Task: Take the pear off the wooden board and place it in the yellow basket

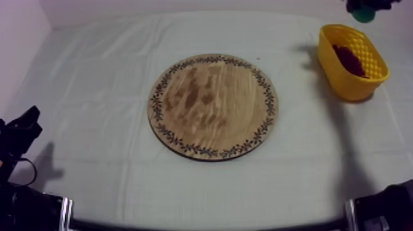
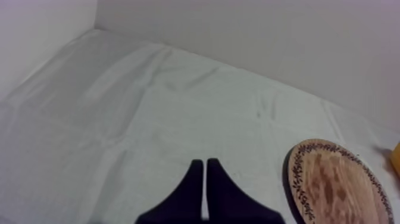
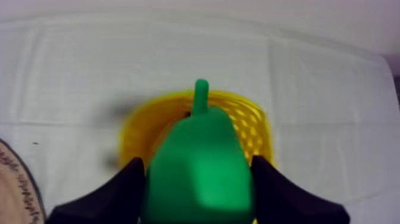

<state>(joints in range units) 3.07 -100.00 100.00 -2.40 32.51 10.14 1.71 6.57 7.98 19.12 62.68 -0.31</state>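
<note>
board [image 1: 212, 105] lies left of basket [image 1: 348, 87] (dark fruit [image 1: 349, 59] inside).

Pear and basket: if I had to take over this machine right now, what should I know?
Right gripper: fingers shut on the pear, held above the yellow basket.
Left gripper: fingers shut on nothing, at rest, away from the work.
Wooden board: bare. Something dark red lies in the basket.
Done: pear lifted off the board and brought over the basket.
Left: lower it in and let go.

Basket [image 3: 253, 122]: in plain view.
Board [image 2: 336, 184]: wholly in view.
Dark red contents [image 1: 349, 59]: too small to identify.
</note>
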